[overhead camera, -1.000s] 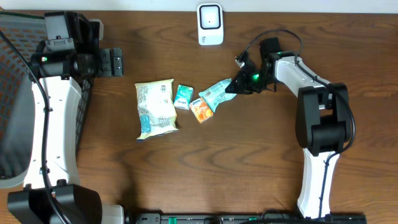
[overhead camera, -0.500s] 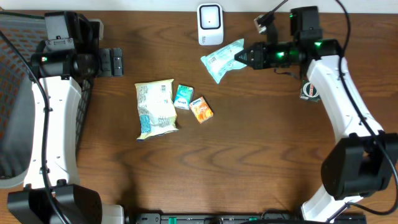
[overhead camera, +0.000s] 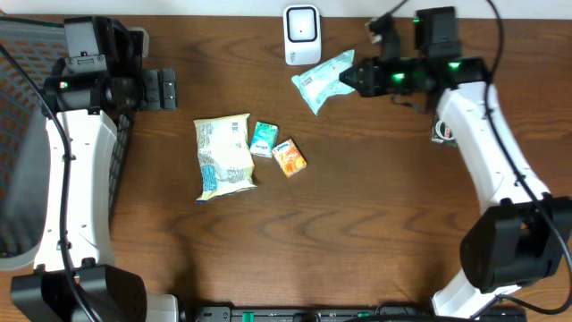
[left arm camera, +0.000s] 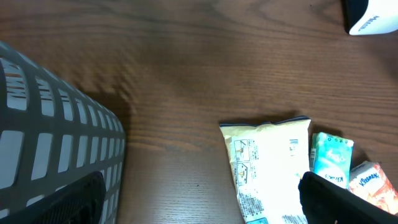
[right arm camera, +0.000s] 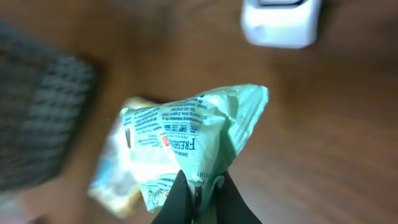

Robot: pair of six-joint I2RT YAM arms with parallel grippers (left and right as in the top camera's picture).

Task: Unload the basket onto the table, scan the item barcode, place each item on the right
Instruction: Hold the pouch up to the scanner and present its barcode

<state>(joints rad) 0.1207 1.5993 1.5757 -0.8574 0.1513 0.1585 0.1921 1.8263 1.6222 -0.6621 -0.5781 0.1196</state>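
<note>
One corner of your pale-green packet (overhead camera: 322, 77) is pinched in the closed jaws of the right gripper (overhead camera: 346, 80), near the scanner (overhead camera: 302, 34); your left gripper (overhead camera: 166, 89) gapes wide, empty.

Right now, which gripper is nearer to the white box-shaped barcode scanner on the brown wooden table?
Right. The right gripper, holding a light green plastic packet, is just right of the scanner; the left gripper is far left of it.

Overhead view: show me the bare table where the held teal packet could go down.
Bare wood: the wide front strip below the snack bag and orange packet; also the patch between the orange packet and the right arm. Crowded: around those two and the green packet, and beside the scanner, where the teal packet hangs.
</note>
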